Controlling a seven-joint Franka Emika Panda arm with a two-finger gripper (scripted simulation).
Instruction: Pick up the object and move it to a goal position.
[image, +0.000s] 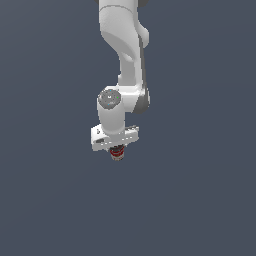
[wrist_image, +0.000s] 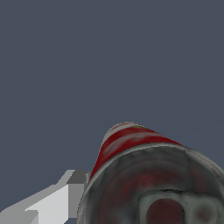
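Tin can (image: 117, 152) between the gripper (image: 116, 150) fingers, open grey space all around.

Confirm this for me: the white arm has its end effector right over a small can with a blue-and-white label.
One thing is wrong: the label is red and white, not blue and white. The wrist view shows the can close up with red bands. The rest holds: in the exterior view the end effector sits right over it.
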